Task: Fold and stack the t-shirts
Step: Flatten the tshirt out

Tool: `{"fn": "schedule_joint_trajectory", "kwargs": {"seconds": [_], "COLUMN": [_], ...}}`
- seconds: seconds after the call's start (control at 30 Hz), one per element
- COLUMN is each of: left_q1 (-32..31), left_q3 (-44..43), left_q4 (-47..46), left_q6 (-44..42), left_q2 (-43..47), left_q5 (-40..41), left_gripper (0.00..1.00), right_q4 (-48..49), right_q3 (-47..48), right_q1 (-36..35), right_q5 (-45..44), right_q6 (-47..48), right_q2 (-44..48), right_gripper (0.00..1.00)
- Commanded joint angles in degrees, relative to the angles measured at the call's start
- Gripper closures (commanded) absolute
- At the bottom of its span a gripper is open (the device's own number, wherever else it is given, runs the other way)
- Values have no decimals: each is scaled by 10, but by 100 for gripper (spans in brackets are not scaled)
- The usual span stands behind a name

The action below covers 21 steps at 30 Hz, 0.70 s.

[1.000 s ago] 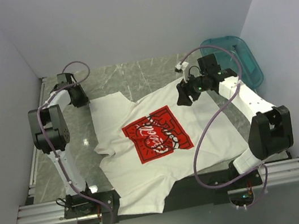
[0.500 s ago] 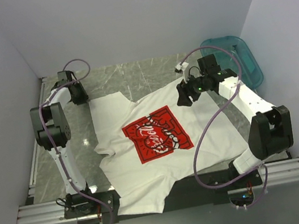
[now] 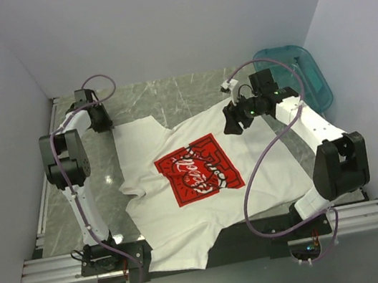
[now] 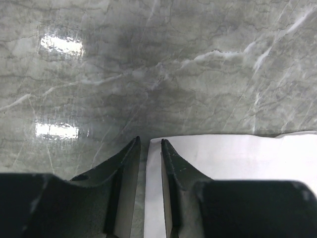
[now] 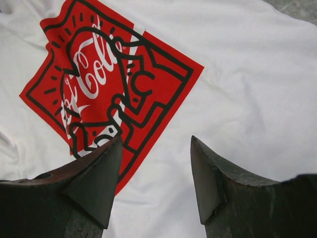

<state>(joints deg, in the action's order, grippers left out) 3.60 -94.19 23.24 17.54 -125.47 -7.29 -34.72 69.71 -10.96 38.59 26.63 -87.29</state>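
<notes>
One white t-shirt (image 3: pixel 208 211) lies spread flat on the marble table, its red Coca-Cola print (image 3: pixel 199 169) facing up. My left gripper (image 3: pixel 103 125) is low at the shirt's far left corner. In the left wrist view its jaws (image 4: pixel 149 141) stand a narrow gap apart, and the edge of the white t-shirt (image 4: pixel 237 156) lies flat on the table between them, not pinched. My right gripper (image 3: pixel 230 126) hovers over the shirt's far right part. In the right wrist view it (image 5: pixel 156 141) is partly open above the white cloth (image 5: pixel 237 74), beside the red print (image 5: pixel 109 74), holding nothing.
A teal plastic basin (image 3: pixel 306 74) stands at the far right corner against the wall. White walls close in the table on three sides. The shirt's near sleeve hangs over the black rail (image 3: pixel 263 234) between the arm bases.
The left arm's elbow has shifted slightly while its gripper stays at the shirt's corner. The right arm and the shirt have not visibly moved.
</notes>
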Motion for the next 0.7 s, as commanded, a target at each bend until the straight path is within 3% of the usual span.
{"fn": "schedule_joint_trajectory", "kwargs": {"seconds": [0.0, 0.23, 0.47, 0.6, 0.67], "left_q1": [-17, -32, -32, -32, -46], "left_q3": [-12, -39, -33, -31, -25], "left_q4": [23, 63, 67, 61, 51], "left_q6": [-19, -20, -22, -20, -16], "left_q2": [-16, -40, -40, -27, -10], "left_q5": [38, 114, 112, 101, 91], "left_gripper": [70, 76, 86, 100, 100], "right_q4": [11, 11, 9, 11, 11], "right_q3": [2, 3, 3, 3, 2], "right_q1": [5, 5, 4, 4, 4], "right_q5": [1, 0, 1, -1, -8], "right_q6": [0, 2, 4, 5, 7], "right_q2": [-1, 0, 1, 2, 0], "right_gripper": [36, 36, 36, 36, 36]}}
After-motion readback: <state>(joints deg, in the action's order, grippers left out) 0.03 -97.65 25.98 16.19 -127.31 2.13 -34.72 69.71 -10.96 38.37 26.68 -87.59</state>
